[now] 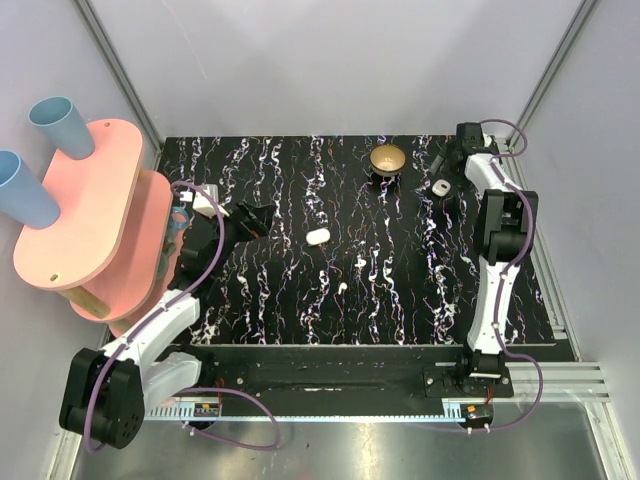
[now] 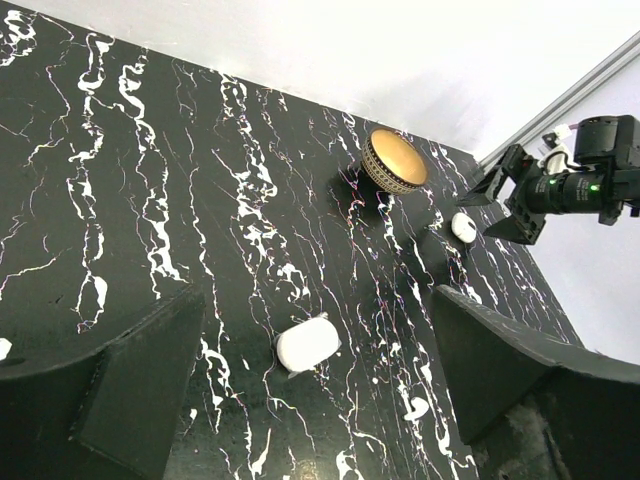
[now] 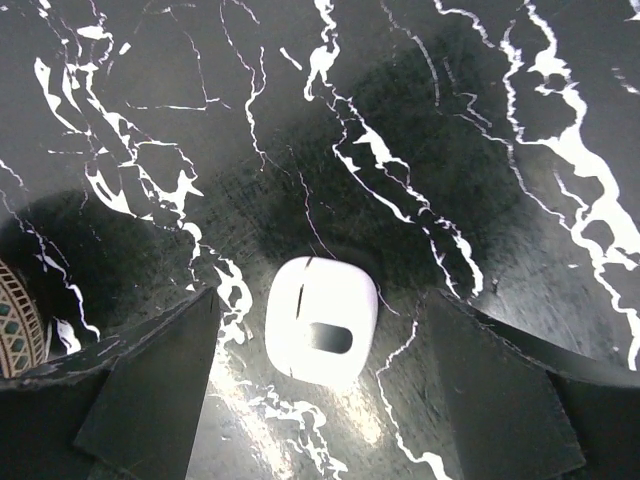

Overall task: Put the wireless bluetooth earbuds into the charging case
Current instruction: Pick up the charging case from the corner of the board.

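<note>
The charging case [image 3: 320, 320] is a white rounded shell with a seam and a dark oval patch. It lies on the black marbled table at the back right [image 1: 439, 186] and also shows in the left wrist view [image 2: 463, 226]. My right gripper [image 3: 320, 300] is open and just short of it. A second white pebble-like piece [image 2: 307, 342] lies mid-table [image 1: 318, 237]. My left gripper [image 2: 316, 300] is open and empty, just left of that piece [image 1: 258, 218]. One tiny white earbud [image 1: 361, 263] lies nearby [image 2: 415, 408]. What looks like another earbud [image 1: 342, 285] lies nearer.
A gold round dish with a patterned side [image 1: 388, 159] stands left of the case [image 2: 392, 160]; its edge shows in the right wrist view [image 3: 15, 315]. A pink two-level shelf [image 1: 80, 215] with blue cups [image 1: 60, 125] stands off the table's left edge. White walls enclose the back and sides.
</note>
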Available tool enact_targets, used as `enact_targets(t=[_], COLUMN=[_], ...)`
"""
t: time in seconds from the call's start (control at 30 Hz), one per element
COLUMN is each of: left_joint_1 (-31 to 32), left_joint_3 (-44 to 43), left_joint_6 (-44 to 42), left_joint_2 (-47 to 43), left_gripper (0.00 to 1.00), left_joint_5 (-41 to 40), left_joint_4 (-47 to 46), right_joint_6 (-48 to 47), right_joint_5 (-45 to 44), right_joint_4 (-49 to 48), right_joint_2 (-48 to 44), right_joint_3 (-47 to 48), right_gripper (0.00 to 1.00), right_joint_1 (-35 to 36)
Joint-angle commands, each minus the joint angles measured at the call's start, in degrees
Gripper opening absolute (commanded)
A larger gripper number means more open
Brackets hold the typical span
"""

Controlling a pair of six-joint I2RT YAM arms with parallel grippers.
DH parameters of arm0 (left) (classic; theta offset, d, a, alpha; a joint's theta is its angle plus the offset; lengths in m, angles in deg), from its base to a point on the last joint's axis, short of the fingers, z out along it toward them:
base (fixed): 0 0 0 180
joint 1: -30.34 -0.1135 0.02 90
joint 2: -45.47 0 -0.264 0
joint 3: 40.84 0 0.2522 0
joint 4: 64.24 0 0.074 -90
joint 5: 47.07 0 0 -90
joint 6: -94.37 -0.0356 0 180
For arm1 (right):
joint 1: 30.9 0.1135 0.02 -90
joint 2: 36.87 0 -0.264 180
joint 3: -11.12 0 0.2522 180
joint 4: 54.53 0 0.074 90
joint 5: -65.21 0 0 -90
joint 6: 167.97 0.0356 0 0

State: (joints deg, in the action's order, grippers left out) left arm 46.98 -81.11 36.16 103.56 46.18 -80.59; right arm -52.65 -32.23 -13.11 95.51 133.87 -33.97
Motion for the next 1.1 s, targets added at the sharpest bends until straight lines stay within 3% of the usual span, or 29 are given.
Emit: enact_targets(t=[0.0, 0.73, 0.8, 0.97, 1.07], left_joint_1=[-0.38, -1.53, -1.53, -1.61, -1.79], left_joint_3=[0.13, -1.18, -1.27, -1.27, -2.14], left_joint_6=[0.46, 4.33, 4.42, 4.33, 3.63], left_joint_2=[-0.78, 5.72, 5.64, 5.37, 5.63], left_gripper=[0.99, 0.99, 0.99, 0.99, 0.99], left_joint_5=[1.5, 6.33, 6.68, 7.12, 10.28], left_joint_4=[-2.94, -6.98, -6.98, -6.81, -7.25], right_joint_6=[-1.77, -5.72, -5.63, -6.16, -6.34], right_joint_5=[2.52, -4.07, -4.16, -4.86, -4.69], right_joint_4=[3.72, 10.04, 10.22, 10.4, 10.4], right_joint_2=[3.14, 7.02, 7.02, 7.28, 7.11], right_joint_3=[5.26, 10.98, 10.89, 11.33, 11.07], right_gripper=[0.9, 0.72, 0.64, 0.63, 0.57], right_joint_1=[-0.09, 2.72, 2.72, 2.72, 2.72])
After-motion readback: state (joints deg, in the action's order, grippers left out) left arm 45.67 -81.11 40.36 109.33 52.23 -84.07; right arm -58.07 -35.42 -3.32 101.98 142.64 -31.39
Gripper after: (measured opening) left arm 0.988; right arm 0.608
